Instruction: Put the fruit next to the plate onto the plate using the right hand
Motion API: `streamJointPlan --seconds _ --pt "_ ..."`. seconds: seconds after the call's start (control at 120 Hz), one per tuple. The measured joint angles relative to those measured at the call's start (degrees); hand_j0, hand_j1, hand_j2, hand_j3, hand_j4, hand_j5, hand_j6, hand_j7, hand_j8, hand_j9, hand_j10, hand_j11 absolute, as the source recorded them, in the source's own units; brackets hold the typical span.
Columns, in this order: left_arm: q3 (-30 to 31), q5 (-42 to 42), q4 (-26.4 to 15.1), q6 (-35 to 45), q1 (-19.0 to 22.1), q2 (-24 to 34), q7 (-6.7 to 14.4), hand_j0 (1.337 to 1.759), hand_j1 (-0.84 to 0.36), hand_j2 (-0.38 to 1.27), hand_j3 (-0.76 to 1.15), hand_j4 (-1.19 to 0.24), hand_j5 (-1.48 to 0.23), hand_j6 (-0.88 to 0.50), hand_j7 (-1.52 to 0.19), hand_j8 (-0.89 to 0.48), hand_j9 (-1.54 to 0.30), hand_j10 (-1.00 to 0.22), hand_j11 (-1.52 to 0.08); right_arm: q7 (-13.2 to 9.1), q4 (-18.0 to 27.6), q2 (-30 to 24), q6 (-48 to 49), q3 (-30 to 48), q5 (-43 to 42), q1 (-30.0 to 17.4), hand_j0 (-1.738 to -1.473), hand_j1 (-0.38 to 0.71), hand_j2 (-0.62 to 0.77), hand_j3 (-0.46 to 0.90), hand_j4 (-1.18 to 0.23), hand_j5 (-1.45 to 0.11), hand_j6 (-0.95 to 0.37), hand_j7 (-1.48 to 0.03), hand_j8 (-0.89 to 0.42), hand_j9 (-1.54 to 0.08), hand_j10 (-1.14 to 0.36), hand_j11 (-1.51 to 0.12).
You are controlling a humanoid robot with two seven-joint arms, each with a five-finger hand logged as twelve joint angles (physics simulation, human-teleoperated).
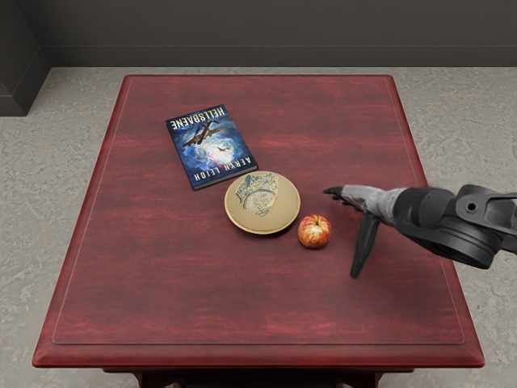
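On the dark red, polished wooden table [202, 275], a small round apple [314, 231], red with a yellowish flush and a short stem on top, sits upright on the bare wood. It lies just beside the lower right rim of a round, shallow tan plate [242, 215] with a mottled grey-green patch at its centre. The fruit is very near that rim, though whether the two touch cannot be told from this view. Nothing lies on the plate.

To the right of the apple, the robot's grey and black right hand [365, 208] is near the fruit and apart from it, with a strip of table showing between them. Its fingers [363, 246] are spread and loose, holding nothing: one long dark digit angles downward and to the left toward the table surface, while the others reach leftward, their dark tips pointing toward the plate. The bulky black right arm [452, 222] enters from the picture's right edge, over the table's right border.

Behind the plate and to its left lies a flat blue paperback book [212, 146], its cover showing aircraft against a starry sky, turned at a slant; its near corner comes close to the plate's upper rim. Around the table spreads a grey speckled floor [48, 162].
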Motion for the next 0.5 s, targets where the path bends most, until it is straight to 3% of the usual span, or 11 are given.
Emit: streamJointPlan --seconds 0.208,0.5 --pt "0.00 -0.01 0.02 0.00 0.00 0.00 0.02 1.658 0.35 0.00 0.00 0.00 0.00 0.00 0.00 0.00 0.00 0.00 0.00 0.00 0.03 1.97 -6.95 3.47 -7.78 -6.26 -1.658 -0.35 0.00 0.00 0.00 0.00 0.00 0.00 0.00 0.00 0.00 0.00" --pt "0.00 -0.01 0.02 0.00 0.13 0.00 0.03 1.658 0.35 0.00 0.00 0.00 0.00 0.00 0.00 0.00 0.00 0.00 0.00 0.00 -0.16 3.84 -13.36 4.61 -14.68 -10.04 -1.658 -0.34 0.00 0.00 -0.01 -0.01 -0.01 -0.01 -0.01 -0.01 -0.01 -0.01"
